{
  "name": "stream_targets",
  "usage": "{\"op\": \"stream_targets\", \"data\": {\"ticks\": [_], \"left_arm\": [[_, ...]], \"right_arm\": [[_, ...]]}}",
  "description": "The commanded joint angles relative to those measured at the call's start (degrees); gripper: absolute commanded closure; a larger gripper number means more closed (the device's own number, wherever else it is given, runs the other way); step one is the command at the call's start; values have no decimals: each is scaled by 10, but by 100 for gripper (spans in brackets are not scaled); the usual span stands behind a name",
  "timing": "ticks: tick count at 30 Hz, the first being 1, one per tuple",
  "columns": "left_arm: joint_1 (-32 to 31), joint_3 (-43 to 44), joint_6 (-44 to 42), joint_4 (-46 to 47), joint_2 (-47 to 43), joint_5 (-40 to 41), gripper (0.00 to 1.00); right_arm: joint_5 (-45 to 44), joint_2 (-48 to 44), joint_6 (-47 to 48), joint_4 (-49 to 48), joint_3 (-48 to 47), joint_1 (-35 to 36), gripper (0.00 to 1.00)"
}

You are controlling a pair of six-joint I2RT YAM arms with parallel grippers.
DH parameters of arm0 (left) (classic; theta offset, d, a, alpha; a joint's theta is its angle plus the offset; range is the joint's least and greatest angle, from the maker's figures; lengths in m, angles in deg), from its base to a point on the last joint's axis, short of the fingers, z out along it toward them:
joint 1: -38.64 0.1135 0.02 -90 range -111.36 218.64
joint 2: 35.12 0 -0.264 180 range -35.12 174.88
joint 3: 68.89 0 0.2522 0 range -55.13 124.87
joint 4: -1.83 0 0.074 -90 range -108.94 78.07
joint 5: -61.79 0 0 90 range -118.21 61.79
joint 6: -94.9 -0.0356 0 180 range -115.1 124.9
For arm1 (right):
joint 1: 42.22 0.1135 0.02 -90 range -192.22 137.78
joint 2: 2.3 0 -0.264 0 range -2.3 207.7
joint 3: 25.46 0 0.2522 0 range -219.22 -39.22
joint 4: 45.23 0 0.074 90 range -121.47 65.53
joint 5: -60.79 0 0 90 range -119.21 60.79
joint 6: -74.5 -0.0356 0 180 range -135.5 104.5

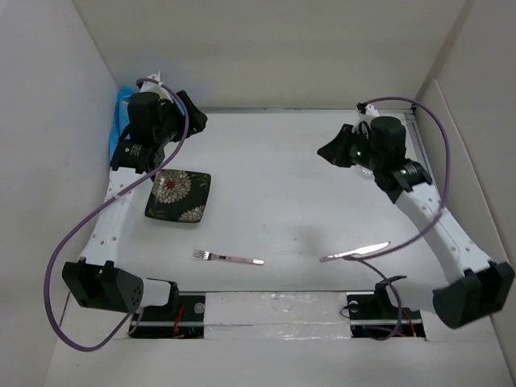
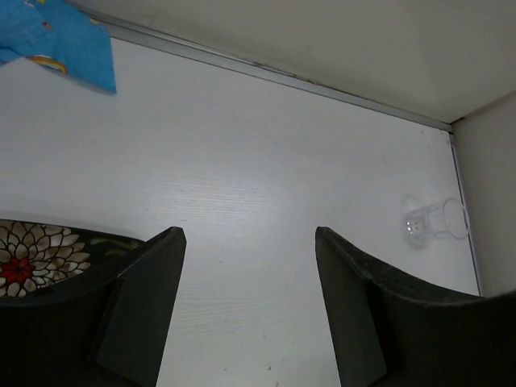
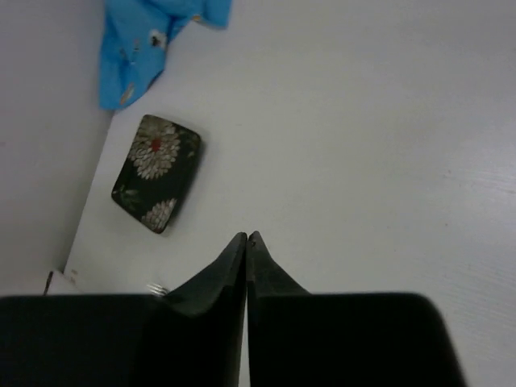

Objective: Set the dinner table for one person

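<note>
The white dinner table (image 1: pixel 282 177) carries a black square plate with flower print (image 1: pixel 179 196) at the left, a fork (image 1: pixel 228 258) and a knife (image 1: pixel 355 251) near the front. A clear glass (image 2: pixel 435 221) stands upright at the far right, partly hidden behind the right arm in the top view. A blue placemat (image 1: pixel 121 121) is crumpled in the far left corner. My left gripper (image 1: pixel 189 117) is open and empty above the plate's far side. My right gripper (image 1: pixel 330 151) is shut and empty, raised over the right half of the table.
White walls enclose the table on the left, back and right. The plate (image 3: pixel 156 172) and blue placemat (image 3: pixel 149 40) show in the right wrist view; the fork's tines (image 3: pixel 156 288) peek beside the fingers. Purple cables loop from both arms.
</note>
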State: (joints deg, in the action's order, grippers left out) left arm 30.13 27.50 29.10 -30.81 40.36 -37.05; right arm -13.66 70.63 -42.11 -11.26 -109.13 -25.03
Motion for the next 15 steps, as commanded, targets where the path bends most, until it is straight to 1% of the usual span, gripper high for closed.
{"op": "stream_targets", "data": {"ticks": [1,2,3,4,5,6,7,9,10,11,12,13,14,15], "left_arm": [[4,29,2,4,5,53,39],[4,33,2,3,14,76,46],[15,36,7,4,22,82,52],[27,39,24,1,31,82,72],[43,41,35,2,53,57,86],[59,42,46,2,62,41,97],[86,42,56,7,73,32,100],[98,49,65,9,106,58,100],[98,57,63,-5,120,75,100],[98,97,51,-37,170,142,99],[98,97,51,-37,171,143,99],[98,127,49,-51,189,172,88],[98,141,41,-63,226,188,84],[98,151,38,-74,240,203,78]], "right_arm": [[25,-76,-12,-41,42,7,100],[29,-89,-1,-34,63,13,100],[29,-102,3,-28,75,14,100],[29,-129,7,-25,89,22,100],[26,-141,5,-28,119,34,100],[26,-153,0,-34,133,39,100],[26,-170,-4,-41,144,44,100],[26,-181,-6,-39,164,53,100],[26,-187,-6,-35,169,61,100],[26,-190,-1,-31,181,68,100],[26,-190,-1,-31,181,68,100],[26,-195,0,-32,188,73,100],[32,-197,-1,-32,193,73,100],[36,-197,-2,-40,206,86,98]]}}
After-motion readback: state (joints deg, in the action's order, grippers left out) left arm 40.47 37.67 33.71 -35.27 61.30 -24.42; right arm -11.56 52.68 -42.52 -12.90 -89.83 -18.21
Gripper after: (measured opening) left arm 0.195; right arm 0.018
